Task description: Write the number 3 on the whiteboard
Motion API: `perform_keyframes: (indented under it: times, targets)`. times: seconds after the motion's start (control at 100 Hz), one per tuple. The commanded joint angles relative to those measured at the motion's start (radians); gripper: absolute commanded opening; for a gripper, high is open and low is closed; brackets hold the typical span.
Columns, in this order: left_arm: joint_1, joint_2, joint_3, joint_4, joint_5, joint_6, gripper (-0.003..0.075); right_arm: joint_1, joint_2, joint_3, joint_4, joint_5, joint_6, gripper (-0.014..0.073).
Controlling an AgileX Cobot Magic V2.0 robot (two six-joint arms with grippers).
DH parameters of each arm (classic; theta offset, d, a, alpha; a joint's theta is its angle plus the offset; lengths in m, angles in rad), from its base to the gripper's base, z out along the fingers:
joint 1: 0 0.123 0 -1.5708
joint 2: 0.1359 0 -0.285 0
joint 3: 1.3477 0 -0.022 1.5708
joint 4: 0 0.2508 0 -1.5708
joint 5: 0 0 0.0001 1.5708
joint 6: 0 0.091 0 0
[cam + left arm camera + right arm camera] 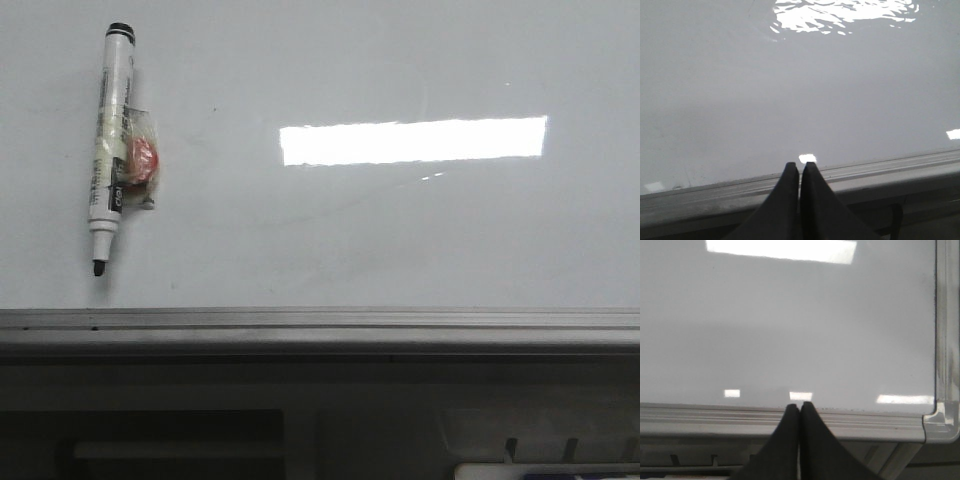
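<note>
left gripper (pixel 800 167): from my remote station i saw its two dark fingers pressed together, nothing between them, tips over the grey frame at the near edge of the whiteboard (pixel 790 90). right gripper (pixel 799 407): jaws likewise closed on nothing, tips at the same near frame, close to the board's corner (the rounded corner piece showed in the right wrist view). on the board, in the front view, a marker (pixel 108 150) lay flat at the far left, uncapped, its black tip toward the near frame, with a small red object in clear wrap (pixel 140 160) touching its side. a bright rectangular reflection (pixel 413 140) sat mid-board. i could make out no drawn 3 on the surface, only faint smudges.
</note>
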Motion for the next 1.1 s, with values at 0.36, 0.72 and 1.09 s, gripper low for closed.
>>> perform_keyframes:
  times: [0.36, 0.72, 1.09]
  targets:
    - [0.005, -0.023, 0.011, -0.004, -0.059, -0.009, -0.0021, -0.005, -0.014, 0.031, -0.013, -0.016, -0.002, -0.0061]
    - [0.005, -0.023, 0.011, -0.001, -0.059, -0.009, -0.0021, -0.005, -0.014, 0.031, -0.013, -0.016, -0.002, -0.0061]
    - [0.005, -0.023, 0.011, -0.177, -0.155, -0.009, -0.0021, -0.005, -0.014, 0.031, -0.013, -0.024, -0.002, -0.0061]
